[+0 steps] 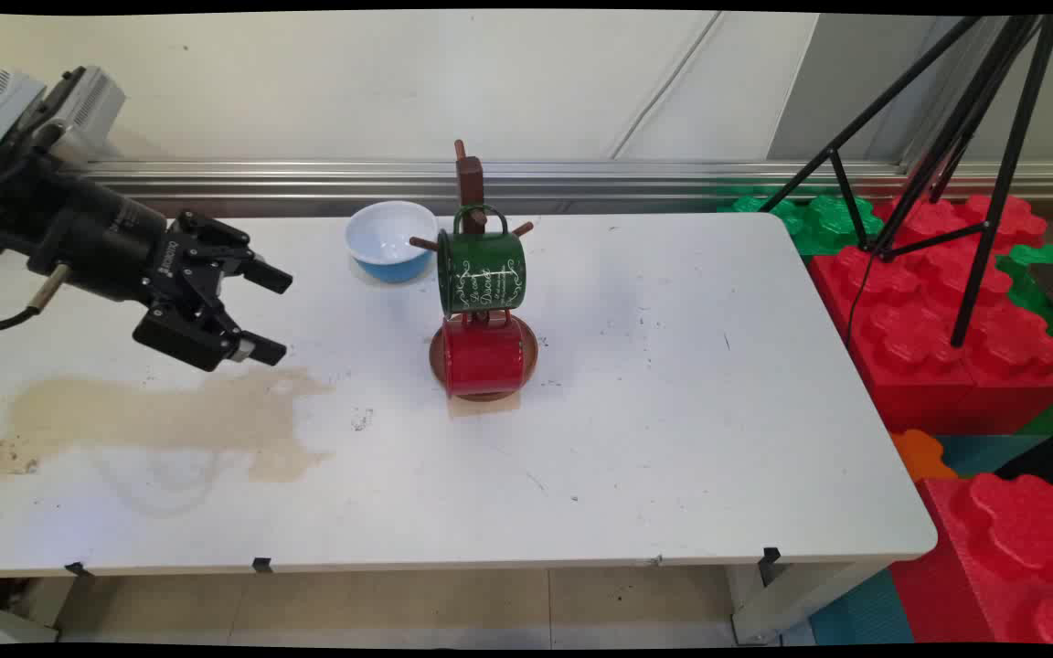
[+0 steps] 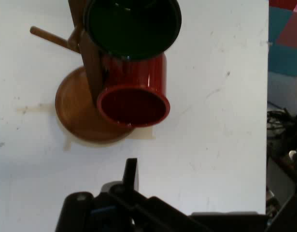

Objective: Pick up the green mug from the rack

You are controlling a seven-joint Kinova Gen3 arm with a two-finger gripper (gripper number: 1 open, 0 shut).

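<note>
My black gripper hovers open and empty above the table's left part, pointing right. About a hand's width to its right stands a wooden mug tree on a round base. A green mug with white lettering hangs on it. Below that hangs a red mug, lying on its side over the base. The hand view faces both mouths: green mug above, red mug below, wooden base to the left. Only one finger shows there.
A white bowl with a blue outside sits behind and left of the tree. My arm's brownish shadow spreads over the table's left front. Past the table's right edge are red and green foam blocks and a black tripod.
</note>
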